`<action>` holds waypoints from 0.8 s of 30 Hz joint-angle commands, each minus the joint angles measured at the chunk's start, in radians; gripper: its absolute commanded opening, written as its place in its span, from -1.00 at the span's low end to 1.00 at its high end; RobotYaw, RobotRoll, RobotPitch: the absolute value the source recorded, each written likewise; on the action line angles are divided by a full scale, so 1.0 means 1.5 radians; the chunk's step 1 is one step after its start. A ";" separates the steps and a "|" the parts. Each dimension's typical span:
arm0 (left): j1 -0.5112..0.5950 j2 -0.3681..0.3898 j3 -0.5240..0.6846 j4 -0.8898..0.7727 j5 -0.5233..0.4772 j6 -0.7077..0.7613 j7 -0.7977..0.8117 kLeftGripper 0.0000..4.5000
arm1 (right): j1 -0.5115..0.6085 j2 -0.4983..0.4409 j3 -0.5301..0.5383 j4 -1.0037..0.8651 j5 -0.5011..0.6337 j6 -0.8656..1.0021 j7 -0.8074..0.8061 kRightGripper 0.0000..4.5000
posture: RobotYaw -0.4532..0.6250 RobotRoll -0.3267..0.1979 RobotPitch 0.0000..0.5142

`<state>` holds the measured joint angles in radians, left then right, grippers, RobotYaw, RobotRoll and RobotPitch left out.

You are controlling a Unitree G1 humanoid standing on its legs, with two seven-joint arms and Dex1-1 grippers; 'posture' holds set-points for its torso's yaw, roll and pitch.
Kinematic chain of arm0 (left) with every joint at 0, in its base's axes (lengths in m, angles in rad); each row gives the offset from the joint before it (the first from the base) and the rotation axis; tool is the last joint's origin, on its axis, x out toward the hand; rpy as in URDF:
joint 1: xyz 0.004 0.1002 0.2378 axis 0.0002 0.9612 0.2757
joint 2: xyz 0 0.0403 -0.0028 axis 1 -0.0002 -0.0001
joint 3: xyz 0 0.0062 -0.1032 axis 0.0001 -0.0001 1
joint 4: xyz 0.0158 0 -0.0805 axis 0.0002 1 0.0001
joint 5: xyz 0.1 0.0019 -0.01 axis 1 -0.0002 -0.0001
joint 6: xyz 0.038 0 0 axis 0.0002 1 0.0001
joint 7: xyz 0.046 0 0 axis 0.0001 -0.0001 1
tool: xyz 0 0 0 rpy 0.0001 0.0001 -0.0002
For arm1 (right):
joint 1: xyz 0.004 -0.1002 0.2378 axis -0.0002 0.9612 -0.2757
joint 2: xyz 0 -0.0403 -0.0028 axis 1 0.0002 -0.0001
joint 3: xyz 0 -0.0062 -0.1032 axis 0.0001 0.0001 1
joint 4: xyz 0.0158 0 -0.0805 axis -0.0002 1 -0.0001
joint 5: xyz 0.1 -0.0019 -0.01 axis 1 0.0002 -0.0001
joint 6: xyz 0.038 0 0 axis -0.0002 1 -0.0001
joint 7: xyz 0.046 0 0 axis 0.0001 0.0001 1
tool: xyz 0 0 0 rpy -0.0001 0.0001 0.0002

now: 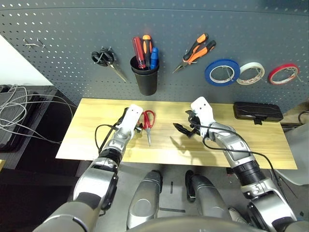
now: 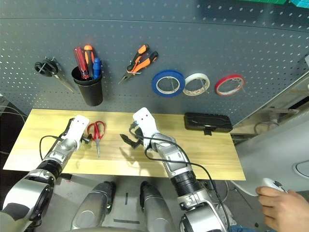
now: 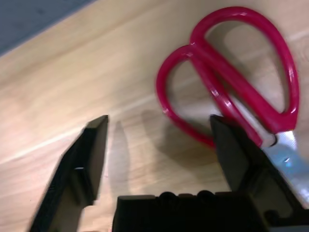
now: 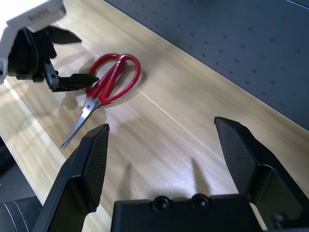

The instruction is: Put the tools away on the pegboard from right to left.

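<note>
The red-handled scissors (image 1: 148, 121) lie flat on the wooden table (image 1: 96, 145), blades toward me. My left gripper (image 1: 140, 127) is low at their handles, open. In the left wrist view one fingertip (image 3: 231, 150) rests against a handle loop of the scissors (image 3: 231, 87), the other stands apart on bare wood. My right gripper (image 1: 183, 127) hovers open and empty to the right of the scissors (image 4: 113, 77). On the pegboard (image 1: 58, 29) hang the blue tape roll (image 1: 221, 72) and the orange-and-black pliers (image 1: 195, 52). The blue screwdriver (image 1: 154, 58) stands in the black cup (image 1: 146, 79).
Black-handled scissors (image 1: 107, 60) hang left of the cup. White (image 1: 250, 73) and red (image 1: 283, 73) tape rings hang at the right. A black case (image 1: 257, 111) lies at the table's back right. Cables (image 1: 19, 111) lie left of the table. A person's hand (image 2: 285, 208) shows at the lower right.
</note>
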<state>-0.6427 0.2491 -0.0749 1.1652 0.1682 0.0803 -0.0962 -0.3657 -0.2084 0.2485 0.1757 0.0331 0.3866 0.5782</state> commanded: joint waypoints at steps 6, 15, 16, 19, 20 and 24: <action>0.003 -0.013 0.076 0.062 -0.076 0.198 -0.060 -0.51 | -0.002 0.002 0.008 0.006 -0.006 0.002 0.001 1.00 | 0.00 0.25 -0.14; 0.031 -0.013 0.120 0.019 -0.108 0.147 -0.039 -0.98 | -0.013 0.001 0.006 0.019 -0.007 -0.022 0.004 1.00 | 0.01 0.25 -0.17; 0.038 -0.013 0.120 0.008 -0.107 0.124 -0.037 -0.98 | -0.013 0.001 0.006 0.018 -0.007 -0.024 0.005 1.00 | 0.02 0.25 -0.17; 0.080 -0.015 0.112 -0.044 -0.103 0.011 -0.048 -0.98 | -0.014 -0.003 0.003 0.015 -0.004 -0.035 0.010 1.00 | 0.03 0.25 -0.18; 0.091 -0.016 0.110 -0.057 -0.102 -0.013 -0.049 -0.98 | -0.015 -0.004 0.001 0.015 -0.002 -0.039 0.012 1.00 | 0.03 0.25 -0.17; 0.154 -0.018 0.112 -0.151 -0.111 -0.129 -0.055 -0.98 | -0.020 -0.006 -0.007 0.009 0.005 -0.056 0.018 1.00 | 0.04 0.25 -0.18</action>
<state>-0.4435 0.2229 0.0927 0.9875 0.0078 -0.0498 -0.1732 -0.3953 -0.2174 0.2416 0.1902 0.0305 0.3201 0.5965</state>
